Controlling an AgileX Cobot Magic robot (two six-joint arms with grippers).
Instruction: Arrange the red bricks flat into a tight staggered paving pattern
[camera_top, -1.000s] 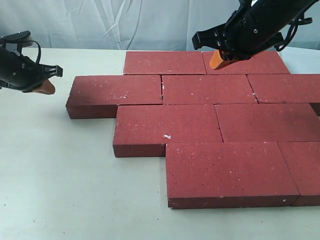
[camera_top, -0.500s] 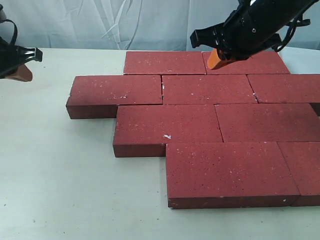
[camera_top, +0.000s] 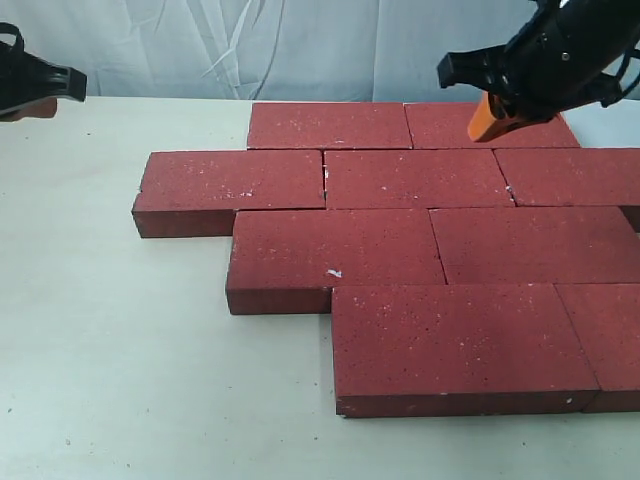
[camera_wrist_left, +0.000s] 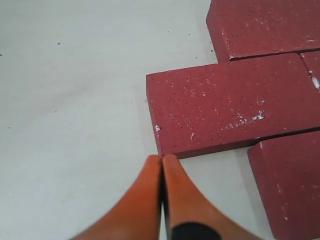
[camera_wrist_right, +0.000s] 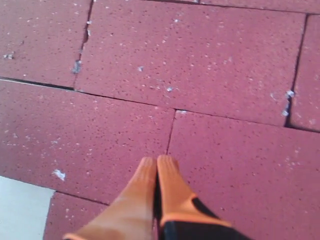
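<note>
The pale surface (camera_top: 110, 350) carries the bricks (camera_top: 400, 240), which lie flat in four staggered rows, directly beneath the right end effector (camera_top: 485, 122) and off to one side of the left end effector (camera_top: 28, 105). Both end effectors hang clear of everything, fingers pressed together and holding nothing. The likely risk is a low sweep by either one: closed tips catching a brick's edge would shove it askew and loosen the tight fit.

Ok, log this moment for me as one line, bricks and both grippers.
red bricks: flat, staggered, joints tight | left gripper: shut, empty, over table, off the bricks | right gripper: shut, empty, over far-right bricks
</note>
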